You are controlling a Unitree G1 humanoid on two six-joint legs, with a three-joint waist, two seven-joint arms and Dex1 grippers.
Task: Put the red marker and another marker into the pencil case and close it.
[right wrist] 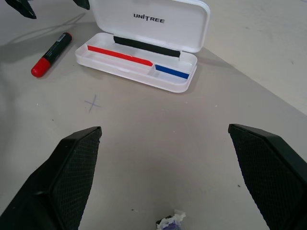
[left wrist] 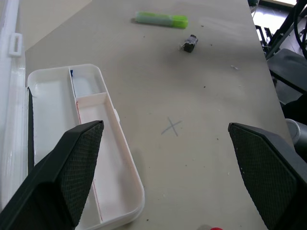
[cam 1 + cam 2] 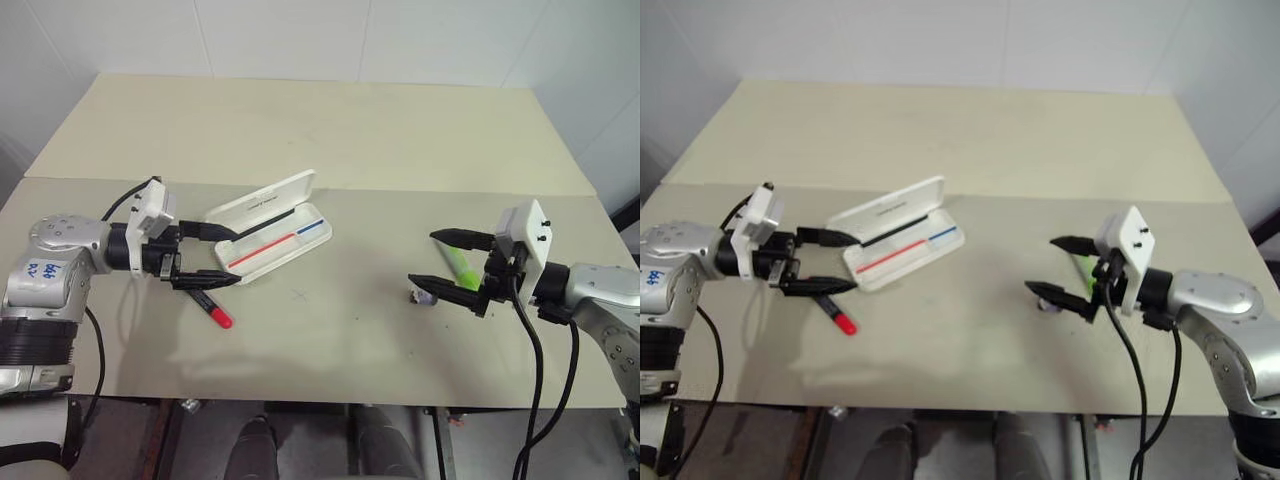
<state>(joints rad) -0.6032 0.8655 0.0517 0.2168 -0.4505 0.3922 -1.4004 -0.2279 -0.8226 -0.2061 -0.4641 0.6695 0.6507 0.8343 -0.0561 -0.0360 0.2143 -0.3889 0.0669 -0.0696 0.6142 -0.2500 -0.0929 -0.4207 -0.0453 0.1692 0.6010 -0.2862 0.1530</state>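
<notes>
Lying open on the beige surface (image 3: 400, 140), the white pencil case (image 3: 268, 237) holds no markers; both tools (image 3: 203, 258) (image 3: 447, 260) gape wide, empty.

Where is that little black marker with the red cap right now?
The black marker with the red cap lies on the beige table, on the robot's left, just in front of the open white plastic pencil case and below the left gripper.

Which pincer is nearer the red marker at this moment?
Left. The left pincer hangs open just above the red marker, beside the open pencil case. The right pincer is open across the table, over the green highlighter.
</notes>
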